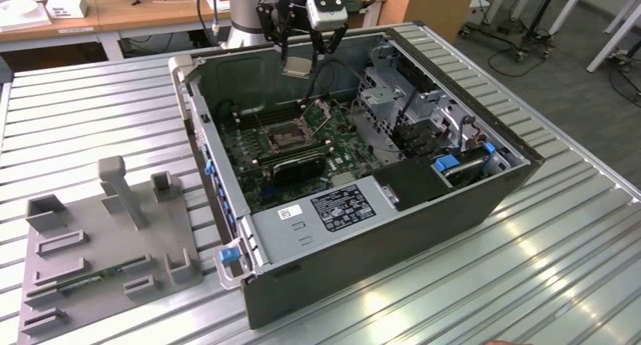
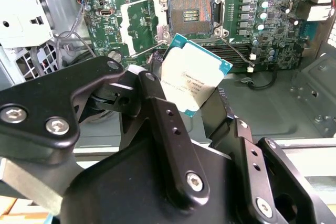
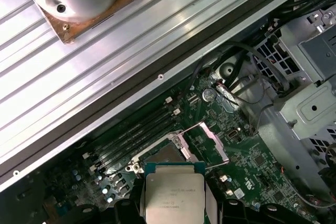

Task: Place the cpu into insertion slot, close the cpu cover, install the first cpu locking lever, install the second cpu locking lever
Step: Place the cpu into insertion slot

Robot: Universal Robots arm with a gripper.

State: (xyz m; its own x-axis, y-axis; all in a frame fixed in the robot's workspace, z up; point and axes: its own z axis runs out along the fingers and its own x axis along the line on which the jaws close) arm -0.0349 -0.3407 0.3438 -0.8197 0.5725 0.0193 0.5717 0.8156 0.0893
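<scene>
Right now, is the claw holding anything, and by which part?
Yes: the claw grips the cpu by two opposite edges, its flat faces left bare.

The gripper (image 1: 299,54) holds the cpu (image 1: 296,67) above the open computer case (image 1: 401,210). The insertion slot (image 1: 287,139) sits lower down on the green board (image 1: 346,146).

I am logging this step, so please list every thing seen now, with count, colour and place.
table: 1, ribbed silver metal, under everything
computer case: 1, dark grey, lying open on the table
motherboard: 1, green, inside the case
insertion slot: 1, dark centre with silvery rim, empty, on the motherboard
cpu cover: 1, silvery, swung open beside the slot
cpu: 1, silver-beige, held above the motherboard
fixture tray: 1, grey, on the table at the exterior view's left
gripper: 1, black, shut on the cpu
</scene>
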